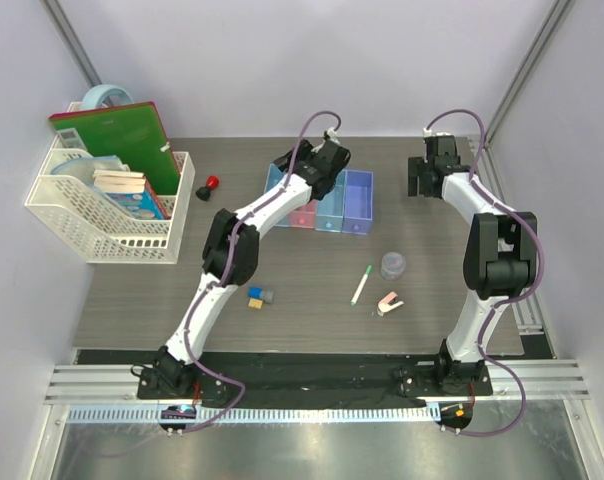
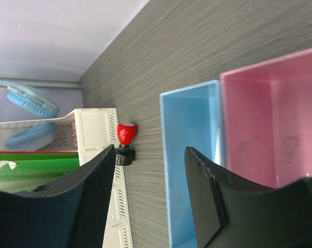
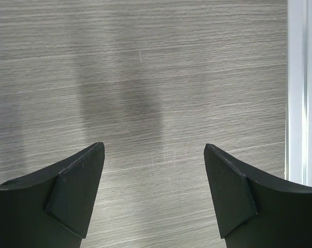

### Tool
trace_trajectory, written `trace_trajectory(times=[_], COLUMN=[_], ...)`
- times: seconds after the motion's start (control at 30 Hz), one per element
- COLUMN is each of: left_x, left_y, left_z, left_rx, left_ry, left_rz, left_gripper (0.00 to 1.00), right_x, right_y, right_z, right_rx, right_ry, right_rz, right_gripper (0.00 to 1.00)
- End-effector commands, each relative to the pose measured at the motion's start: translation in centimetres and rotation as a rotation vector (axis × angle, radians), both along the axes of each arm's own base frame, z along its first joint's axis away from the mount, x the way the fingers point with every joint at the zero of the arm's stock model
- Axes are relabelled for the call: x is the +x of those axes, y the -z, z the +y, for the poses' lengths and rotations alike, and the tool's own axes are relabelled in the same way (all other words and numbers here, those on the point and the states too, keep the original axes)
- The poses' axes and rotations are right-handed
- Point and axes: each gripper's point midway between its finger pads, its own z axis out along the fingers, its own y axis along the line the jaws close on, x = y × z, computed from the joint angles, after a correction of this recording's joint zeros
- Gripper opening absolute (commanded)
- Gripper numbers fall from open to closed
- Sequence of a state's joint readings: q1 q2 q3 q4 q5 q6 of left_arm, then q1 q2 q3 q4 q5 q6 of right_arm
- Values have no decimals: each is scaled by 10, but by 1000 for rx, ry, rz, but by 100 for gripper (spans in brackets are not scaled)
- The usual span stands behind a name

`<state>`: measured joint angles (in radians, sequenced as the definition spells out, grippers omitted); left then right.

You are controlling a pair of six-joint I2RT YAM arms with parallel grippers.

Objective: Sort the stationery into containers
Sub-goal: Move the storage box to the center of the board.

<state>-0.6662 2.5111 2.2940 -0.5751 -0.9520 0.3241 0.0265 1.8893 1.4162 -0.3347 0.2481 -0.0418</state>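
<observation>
No text, brand or number is readable here. The green book (image 1: 117, 135) has a small pale mark on its cover, but it is too small to read.

basket (image 1: 82, 235): far left | knob (image 1: 211, 186): between basket and bins (image 1: 358, 208) | pen (image 1: 361, 285), tub (image 1: 392, 265), clip (image 1: 388, 304): before bins (blocks (image 1: 259, 297) leftward)

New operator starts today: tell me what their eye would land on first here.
The left gripper hangs open over the coloured row of bins, far centre. A bright green book stands in the white mesh basket at far left, with a red-and-black knob just right of it.
</observation>
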Motion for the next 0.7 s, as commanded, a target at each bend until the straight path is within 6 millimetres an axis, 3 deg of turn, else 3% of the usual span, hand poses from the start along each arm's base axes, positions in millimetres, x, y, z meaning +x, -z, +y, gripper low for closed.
trace_trajectory(times=[0.0, 0.03, 0.13, 0.27, 0.47, 0.67], left_x=[3, -1, -5, -7, -21, -39], left_y=[-93, -106, -123, -124, -98, -72], left_z=[13, 17, 33, 70, 102, 105], left_rx=[-151, -165, -180, -179, -155, -167], left_ry=[-18, -18, -33, -81, -118, -92], left_rz=[-172, -187, -204, -190, -127, -62], left_gripper=[57, 57, 58, 58, 57, 56], right_x=[1, 2, 5, 10, 29, 58], right_y=[-5, -5, 3, 15, 24, 25], right_z=[12, 20, 40, 71, 101, 116], right_rx=[25, 25, 16, 23, 14, -7], right_ry=[-21, -41, -84, -155, -208, -221], right_rz=[-11, -9, 10, 45, 47, 25], right_gripper=[83, 83, 83, 83, 83, 83])
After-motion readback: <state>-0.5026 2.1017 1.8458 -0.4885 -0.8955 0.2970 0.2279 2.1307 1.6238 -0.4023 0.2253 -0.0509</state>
